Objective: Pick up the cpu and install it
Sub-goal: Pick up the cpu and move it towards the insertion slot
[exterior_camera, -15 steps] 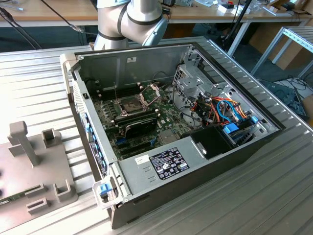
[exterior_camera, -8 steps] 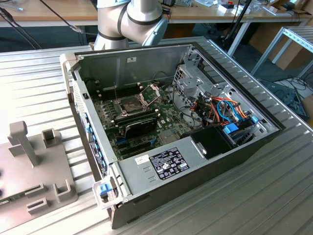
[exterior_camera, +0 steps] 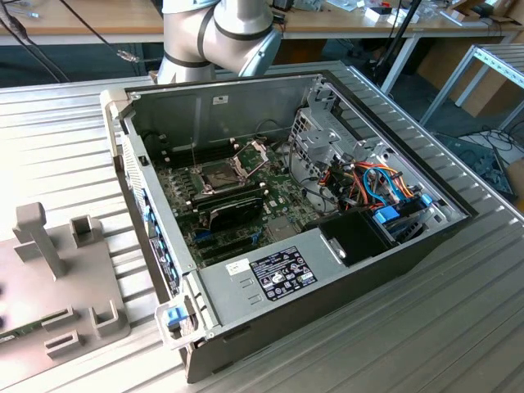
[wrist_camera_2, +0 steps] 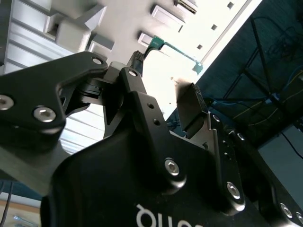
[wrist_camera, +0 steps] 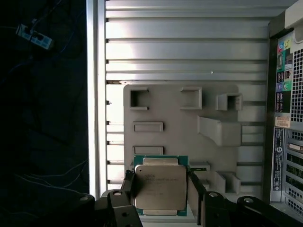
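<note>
On the ribbed metal table (exterior_camera: 74,123), the exterior view shows an open computer case (exterior_camera: 344,270) with its motherboard (exterior_camera: 246,205) exposed. Near the board's middle the socket (exterior_camera: 221,173) lies uncovered, and its hinged metal frame (exterior_camera: 254,151) is tipped up just beside it. Blue and orange cables (exterior_camera: 381,184) bunch toward the exterior view's right. A grey fixture plate (exterior_camera: 49,278) with raised blocks lies on the table at the exterior view's left, apart from the case. The arm (exterior_camera: 221,33) rises behind the case's far wall.

In the first wrist view the pincer (wrist_camera: 161,189) grips the cpu (wrist_camera: 160,185), its black fingers (wrist_camera: 129,189) pressed against two opposite edges. The chip's silver-grey top faces the camera, with its green board showing around the rim. Behind it lie the fixture plate (wrist_camera: 180,123) and the ribbed table (wrist_camera: 189,47). The case's port panel (wrist_camera: 286,118) stands to one side. The chip is clear of the plate.

In the second wrist view the pincer (wrist_camera_2: 165,80) is seen along its black body. Between the fingers (wrist_camera_2: 191,111) the cpu (wrist_camera_2: 177,53) shows its broad top, washed out white by glare, with a thin green edge.
</note>
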Action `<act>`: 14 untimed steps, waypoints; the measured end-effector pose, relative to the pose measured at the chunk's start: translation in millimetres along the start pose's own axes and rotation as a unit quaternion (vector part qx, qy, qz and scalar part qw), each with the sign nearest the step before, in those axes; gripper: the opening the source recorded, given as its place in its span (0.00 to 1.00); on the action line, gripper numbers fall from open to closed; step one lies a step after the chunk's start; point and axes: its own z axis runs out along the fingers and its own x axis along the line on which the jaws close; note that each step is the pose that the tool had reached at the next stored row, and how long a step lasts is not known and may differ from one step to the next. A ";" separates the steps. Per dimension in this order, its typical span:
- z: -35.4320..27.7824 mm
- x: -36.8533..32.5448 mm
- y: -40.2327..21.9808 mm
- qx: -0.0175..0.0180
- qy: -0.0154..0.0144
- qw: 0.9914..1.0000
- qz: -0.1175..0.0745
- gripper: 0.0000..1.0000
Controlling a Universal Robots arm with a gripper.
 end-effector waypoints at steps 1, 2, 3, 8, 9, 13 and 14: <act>-0.1 -2.1 0.0 0.000 0.000 1.000 0.000 0.54; -0.2 -5.0 0.0 0.000 0.000 1.000 0.000 0.54; -0.3 -9.0 0.0 0.000 0.000 1.000 0.000 0.54; -0.7 -20.9 0.0 0.000 0.000 1.000 0.000 0.54; -0.9 -23.2 0.0 0.000 0.000 1.000 0.000 0.54; -1.2 -33.5 0.0 0.000 0.000 1.000 0.000 0.54; -1.2 -36.1 0.0 0.000 0.000 1.000 0.000 0.54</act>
